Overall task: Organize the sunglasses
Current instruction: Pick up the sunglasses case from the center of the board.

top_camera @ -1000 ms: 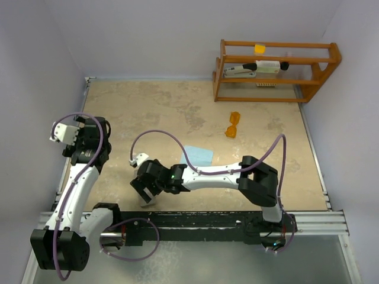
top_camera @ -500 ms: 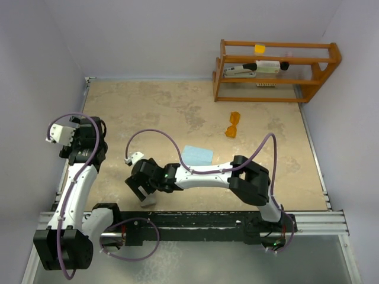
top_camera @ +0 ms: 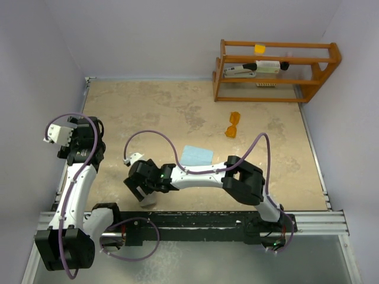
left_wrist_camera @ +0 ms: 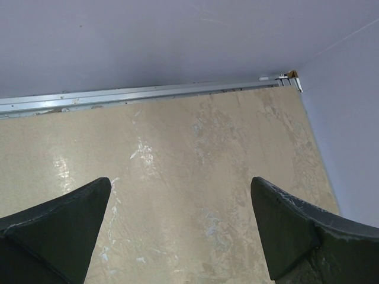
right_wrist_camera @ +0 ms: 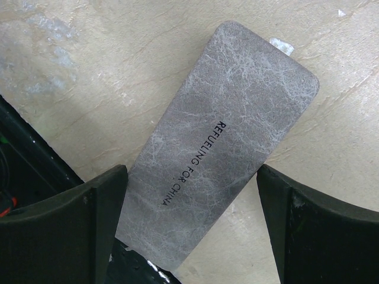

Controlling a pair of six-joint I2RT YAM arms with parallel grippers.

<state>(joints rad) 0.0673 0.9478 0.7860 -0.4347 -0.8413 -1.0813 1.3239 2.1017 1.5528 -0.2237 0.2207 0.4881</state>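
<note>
Top external view puts the sunglasses (top_camera: 234, 125), a small amber pair, flat on the worktop (top_camera: 148, 112) toward the far right. They sit just in front of the wooden rack (top_camera: 272, 45) and nothing is touching them. A light blue cloth (top_camera: 197, 155) lies nearer the middle, apart from the glasses, and the right arm's forearm passes close by its near edge.

The right gripper (top_camera: 139, 190) is well away from the pair, reaching across to the near left. There it hangs over the grey case (right_wrist_camera: 219, 142) with its jaws spread wide, one on either side of the case and neither pressing on it. From the wrist camera the case shows only its printed grey outer face. It looks closed, though I can't be sure from this angle. The left gripper (left_wrist_camera: 177, 231) is also spread, over bare worktop by the left wall, holding nothing.

To my eye the job has barely begun. The glasses are not put away and the case is not taken up or opened. Fetching the case seems to be the step in hand, with everything else left to do.
</note>
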